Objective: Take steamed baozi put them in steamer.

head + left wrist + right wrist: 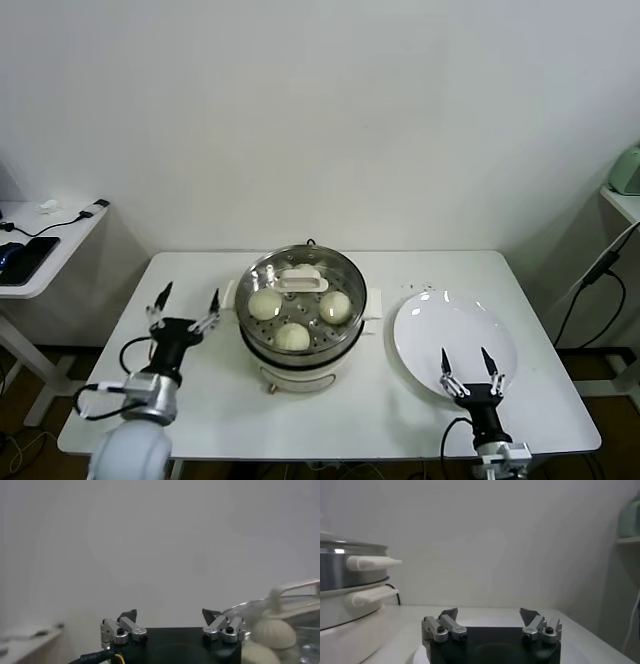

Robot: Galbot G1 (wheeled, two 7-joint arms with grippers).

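Pincers first. My left gripper is standing with its fingers spread wide apart, gripping nothing and touching nothing. It is hovering over the white table, just beside the steamer on its left flank, fingertips pointing toward the back wall. In the left wrist view the same gripper is showing two dark tips well separated with only blank wall between them.

My right gripper is likewise gaping wide and carrying nothing. It is sitting over the near edge of the flat white plate, to the right of the steamer. Whether it is grazing the plate I cannot tell. In the right wrist view this gripper is showing open air between its tips, with the steamer off to one side.

Steamed baozi: three are showing clearly, round, smooth and off-white, lying on the perforated tray inside the shiny steel pot, clustered near one another. A white shape is lying at the back of the pot; I cannot tell what it is. Two buns are peeking in at the edge of the left wrist view, softly ridged on top.

Steamer is sitting mid-table on its cream base, side handles sticking out.
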